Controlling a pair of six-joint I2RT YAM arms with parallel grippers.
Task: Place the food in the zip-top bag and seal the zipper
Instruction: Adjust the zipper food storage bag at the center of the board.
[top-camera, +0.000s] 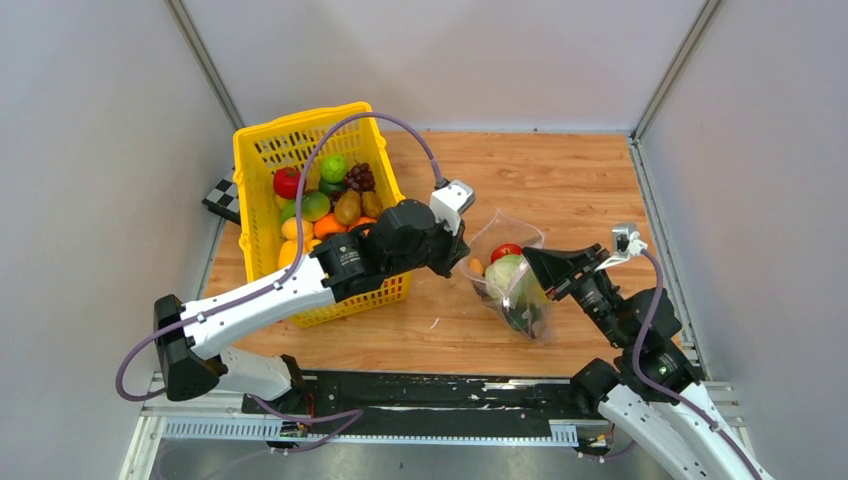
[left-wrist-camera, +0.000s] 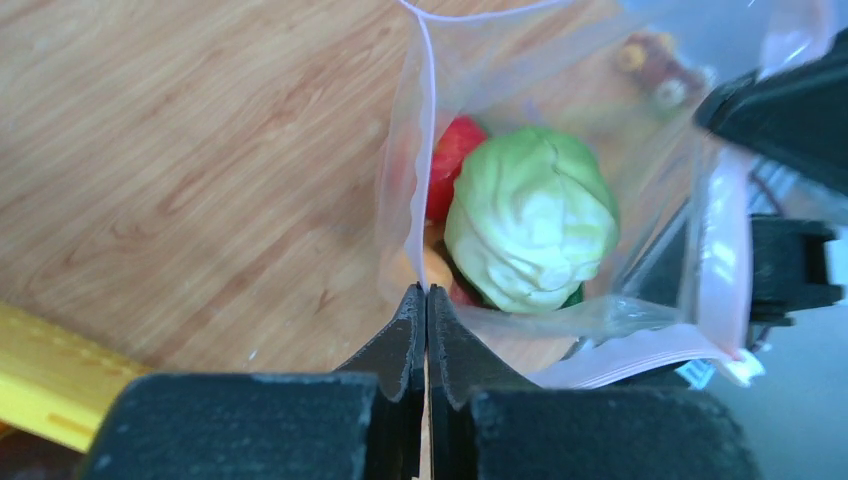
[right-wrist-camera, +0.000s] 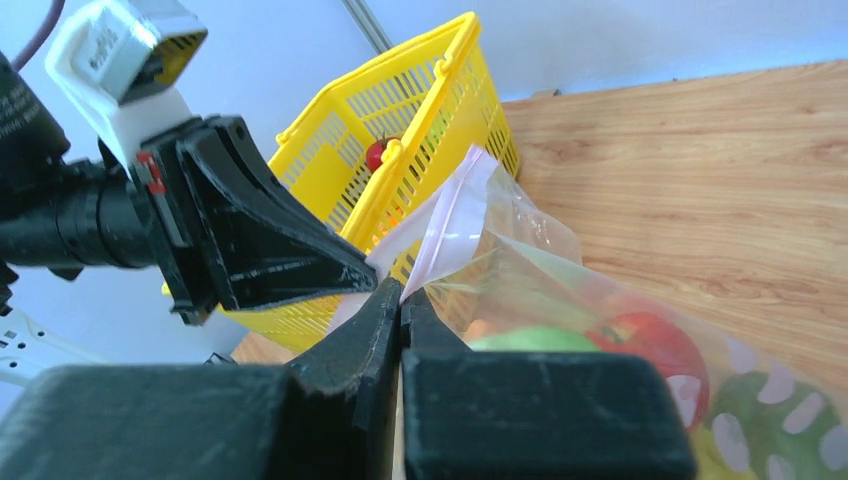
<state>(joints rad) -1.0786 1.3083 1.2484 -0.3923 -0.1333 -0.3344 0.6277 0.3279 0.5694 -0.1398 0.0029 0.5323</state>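
Left gripper (left-wrist-camera: 427, 292) and right gripper (right-wrist-camera: 401, 296), jaws pinched on one zip-top bag (top-camera: 518, 228), one cabbage (left-wrist-camera: 530, 215), one tomato (left-wrist-camera: 455, 160) inside

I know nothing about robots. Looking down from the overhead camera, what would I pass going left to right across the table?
First a checkered marker, then the yellow basket of toy fruit, left gripper, zip-top bag holding a cabbage and tomato, right gripper.
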